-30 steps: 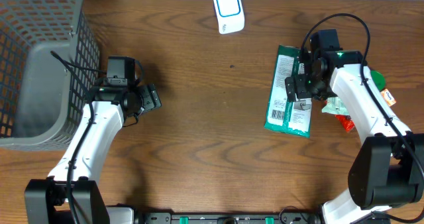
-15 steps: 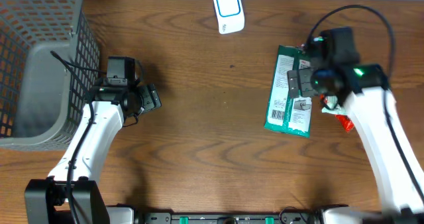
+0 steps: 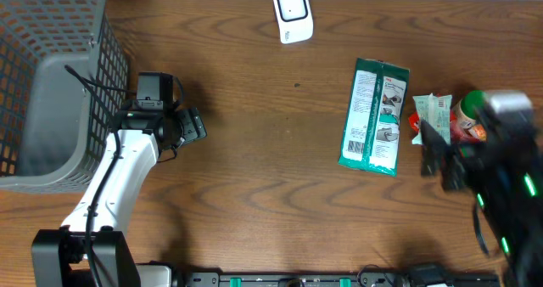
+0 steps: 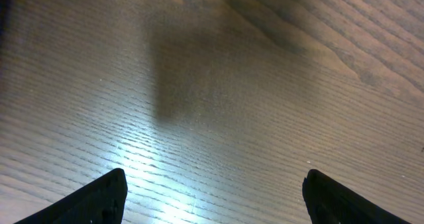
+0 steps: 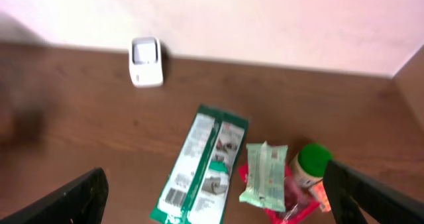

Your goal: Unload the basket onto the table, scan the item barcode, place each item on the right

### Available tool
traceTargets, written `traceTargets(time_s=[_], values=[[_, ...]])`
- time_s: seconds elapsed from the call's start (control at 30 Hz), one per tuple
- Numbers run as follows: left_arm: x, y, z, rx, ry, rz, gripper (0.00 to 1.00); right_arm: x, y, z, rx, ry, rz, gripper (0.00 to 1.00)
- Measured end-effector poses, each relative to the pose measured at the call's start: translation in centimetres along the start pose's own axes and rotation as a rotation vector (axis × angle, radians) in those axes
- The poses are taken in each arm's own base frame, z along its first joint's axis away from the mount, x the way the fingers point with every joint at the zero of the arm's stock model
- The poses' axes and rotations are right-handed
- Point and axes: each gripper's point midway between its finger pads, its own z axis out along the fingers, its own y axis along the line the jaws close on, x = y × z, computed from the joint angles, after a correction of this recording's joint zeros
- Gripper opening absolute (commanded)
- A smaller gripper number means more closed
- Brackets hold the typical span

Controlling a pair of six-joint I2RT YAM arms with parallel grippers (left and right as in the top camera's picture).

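Green packet: flat on table, unheld, well apart from white scanner; right gripper high above it, left gripper, both wide, empty; pick-up and scan seemingly outstanding

The white left arm rises from its base at the lower left and bends at the elbow. The left gripper points down at the table, with its dark fingers spread wide and holding nothing. The right arm is lifted high at the right side and looks blurred. The right gripper angles downward with its jaws fully apart and empty.
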Motion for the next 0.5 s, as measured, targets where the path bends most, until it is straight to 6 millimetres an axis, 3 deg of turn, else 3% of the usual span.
traceTargets(time_s=[0.13,0.2,0.33,0.5], values=[[0.0,0.0,0.0,0.001,0.0,0.0,0.86,1.5,-0.2,-4.6,0.001,-0.127,0.007,0.99],[0.0,0.0,0.0,0.0,0.0,0.0,0.86,2.6,-0.3,-5.6,0.001,-0.159,0.009,0.99],[0.0,0.0,0.0,0.0,0.001,0.0,0.86,5.5,-0.3,-6.7,0.002,-0.234,0.013,0.99],[0.0,0.0,0.0,0.0,0.0,0.0,0.86,7.2,-0.3,-6.7,0.003,-0.354,0.02,0.99]])
